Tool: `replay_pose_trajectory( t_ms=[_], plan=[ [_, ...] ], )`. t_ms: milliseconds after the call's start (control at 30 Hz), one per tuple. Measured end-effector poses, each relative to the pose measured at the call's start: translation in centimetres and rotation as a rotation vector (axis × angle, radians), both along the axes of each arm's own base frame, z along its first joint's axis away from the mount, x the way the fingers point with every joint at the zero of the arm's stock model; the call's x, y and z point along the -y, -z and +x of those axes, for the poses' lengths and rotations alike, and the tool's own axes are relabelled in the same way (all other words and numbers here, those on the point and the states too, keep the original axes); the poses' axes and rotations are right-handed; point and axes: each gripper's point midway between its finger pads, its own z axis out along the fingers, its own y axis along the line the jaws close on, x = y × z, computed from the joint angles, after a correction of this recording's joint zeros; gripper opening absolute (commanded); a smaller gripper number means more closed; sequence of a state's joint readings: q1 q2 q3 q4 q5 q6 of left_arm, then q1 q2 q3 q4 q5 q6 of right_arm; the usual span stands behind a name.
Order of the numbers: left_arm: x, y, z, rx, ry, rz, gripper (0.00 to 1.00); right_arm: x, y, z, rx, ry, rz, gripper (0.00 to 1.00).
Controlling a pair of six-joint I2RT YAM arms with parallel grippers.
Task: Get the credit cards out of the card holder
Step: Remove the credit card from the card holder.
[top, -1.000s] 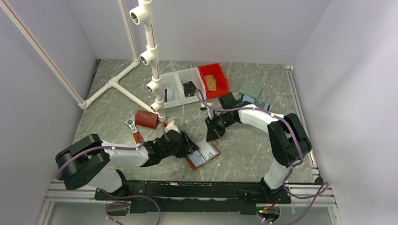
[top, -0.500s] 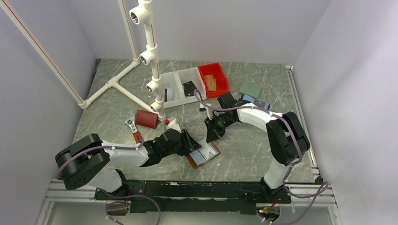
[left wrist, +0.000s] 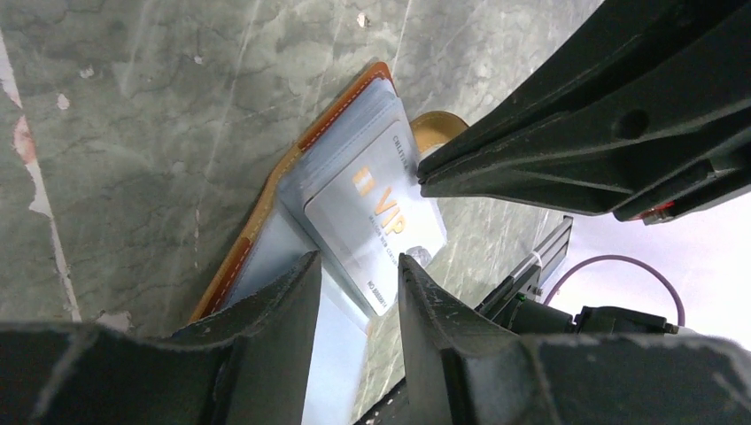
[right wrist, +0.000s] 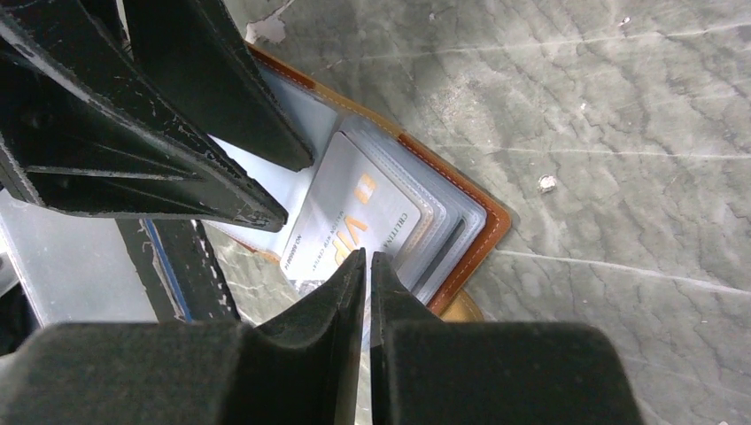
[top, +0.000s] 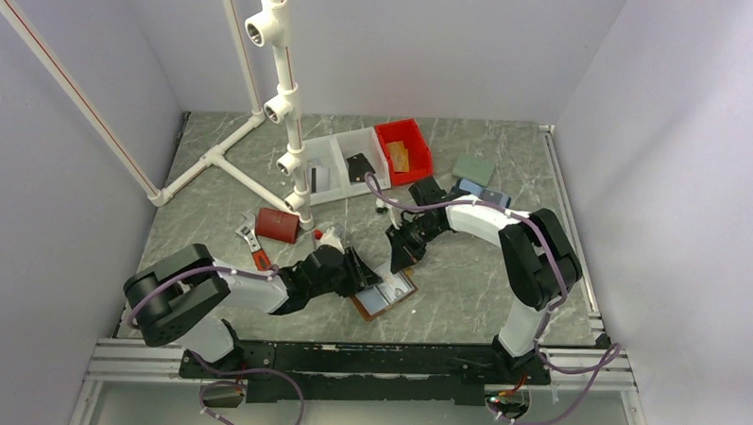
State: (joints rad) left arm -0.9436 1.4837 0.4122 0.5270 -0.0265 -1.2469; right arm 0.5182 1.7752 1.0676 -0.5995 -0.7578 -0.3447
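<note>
The brown card holder [top: 385,295] lies open on the table, pale blue panels facing up. A silver credit card [left wrist: 376,212] marked VIP sticks partly out of its clear sleeves [right wrist: 341,221]. More card edges, one of them dark, stack behind it [right wrist: 443,232]. My left gripper [top: 359,269] stands open, and its fingertips [left wrist: 301,270] straddle the holder's pale blue panel just short of the card. My right gripper [top: 397,256] comes in from the far side with only a hairline slit between its jaws. Its tips [right wrist: 366,257] rest at the silver card's face, and nothing shows between them.
A dark red box [top: 278,225] and a wrench [top: 249,238] lie left of the left gripper. Clear bins [top: 341,164] and a red bin [top: 403,149] stand at the back. A blue case [top: 482,193] and a green pad [top: 473,169] lie back right. White pipework [top: 282,105] rises at the back left.
The left arm's rear links have swung right and up. Both grippers have stayed at the holder, the right one edging slightly left with its jaws parted by a hair.
</note>
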Motion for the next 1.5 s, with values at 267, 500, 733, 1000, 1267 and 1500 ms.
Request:
replay_pose_trajectory(
  t_ms=[267,500,733,1000,1267,1500],
  plan=[
    [0.2,0.2,0.2,-0.016,-0.008,-0.024,0.43,0.1,0.3,0.2,0.008,-0.001,-0.022,0.12],
    [0.1,0.8,0.1,-0.051,-0.019,-0.019,0.43,0.3,0.5,0.5,0.024,0.005,-0.041,0.13],
    [0.5,1.0,0.3,-0.071,-0.021,-0.02,0.43,0.3,0.4,0.5,0.025,0.002,-0.043,0.13],
    [0.5,1.0,0.3,-0.084,-0.031,-0.028,0.43,0.0,0.7,0.2,0.013,-0.02,-0.049,0.1],
    [0.4,1.1,0.3,-0.092,-0.036,-0.03,0.37,-0.4,0.9,0.1,0.007,-0.039,-0.06,0.06],
    [-0.3,1.7,0.0,-0.114,-0.057,-0.047,0.3,-0.9,1.0,-0.1,-0.008,-0.061,-0.069,0.01]
  ],
)
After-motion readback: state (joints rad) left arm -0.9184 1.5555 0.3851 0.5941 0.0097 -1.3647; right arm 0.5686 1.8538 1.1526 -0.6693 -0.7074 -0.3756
